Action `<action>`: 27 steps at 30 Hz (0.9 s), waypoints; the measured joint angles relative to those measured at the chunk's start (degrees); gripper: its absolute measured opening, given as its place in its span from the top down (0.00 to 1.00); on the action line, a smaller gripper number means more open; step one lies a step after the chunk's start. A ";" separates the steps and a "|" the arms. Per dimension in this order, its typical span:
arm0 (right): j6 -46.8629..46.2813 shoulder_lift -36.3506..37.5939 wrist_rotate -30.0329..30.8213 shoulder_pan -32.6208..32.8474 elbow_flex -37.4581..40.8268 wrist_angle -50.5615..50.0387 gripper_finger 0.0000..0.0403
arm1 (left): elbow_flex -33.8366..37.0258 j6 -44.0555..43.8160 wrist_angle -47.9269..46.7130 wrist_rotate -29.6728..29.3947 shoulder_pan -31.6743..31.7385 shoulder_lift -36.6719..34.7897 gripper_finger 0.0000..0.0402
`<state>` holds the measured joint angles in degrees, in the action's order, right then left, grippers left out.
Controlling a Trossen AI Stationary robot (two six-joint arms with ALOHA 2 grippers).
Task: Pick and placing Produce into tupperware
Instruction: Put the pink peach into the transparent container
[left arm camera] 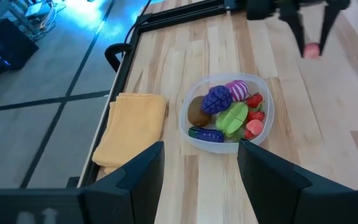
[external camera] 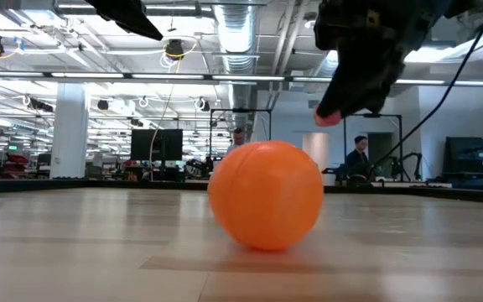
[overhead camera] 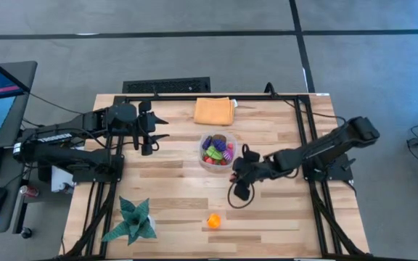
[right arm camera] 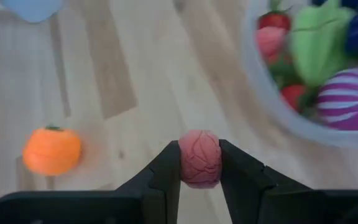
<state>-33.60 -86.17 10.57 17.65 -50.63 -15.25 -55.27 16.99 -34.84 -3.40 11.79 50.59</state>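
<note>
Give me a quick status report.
Right gripper shut on pink fruit, beside tupperware. Left gripper open, waiting. Orange fruit still on table.

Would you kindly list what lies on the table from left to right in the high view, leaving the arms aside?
Green spiky plant → orange cloth, orange fruit and tupperware of produce, too close in line to rank → pink piece in the right gripper.

From my station I find no writing I can read in any view. The left arm (overhead camera: 56, 136) carries a pale marking along its side in the high view, but it is too small to make out.
</note>
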 joint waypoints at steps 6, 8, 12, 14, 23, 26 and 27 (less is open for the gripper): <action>4.77 2.31 0.03 -4.16 0.00 -2.29 0.70 | 0.00 0.00 0.01 0.00 -0.02 0.00 0.52; 6.38 2.34 0.02 -5.57 0.00 -2.48 0.70 | 0.00 0.00 -0.03 0.00 0.00 0.00 0.52; 10.21 2.09 0.02 -8.49 0.00 -2.61 0.70 | 0.00 -0.02 -0.05 0.00 0.00 0.00 0.52; 11.92 1.42 0.00 -10.20 -0.04 -2.42 0.70 | 0.00 -0.02 0.03 0.00 0.00 0.00 0.52; 18.88 1.46 -0.02 -18.39 -0.09 -3.23 0.70 | 0.00 -0.53 1.72 0.00 -0.02 0.00 0.52; 20.54 1.46 -0.07 -20.90 -0.09 -2.89 0.70 | 0.00 -1.02 1.89 0.00 -0.02 0.00 0.52; 20.83 1.46 -0.09 -21.59 -0.09 -2.88 0.70 | 0.00 -1.22 1.91 0.00 -0.02 0.00 0.52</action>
<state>-12.77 -84.71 10.48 -3.94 -50.72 -18.13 -55.27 15.78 -32.93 -3.40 11.77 50.59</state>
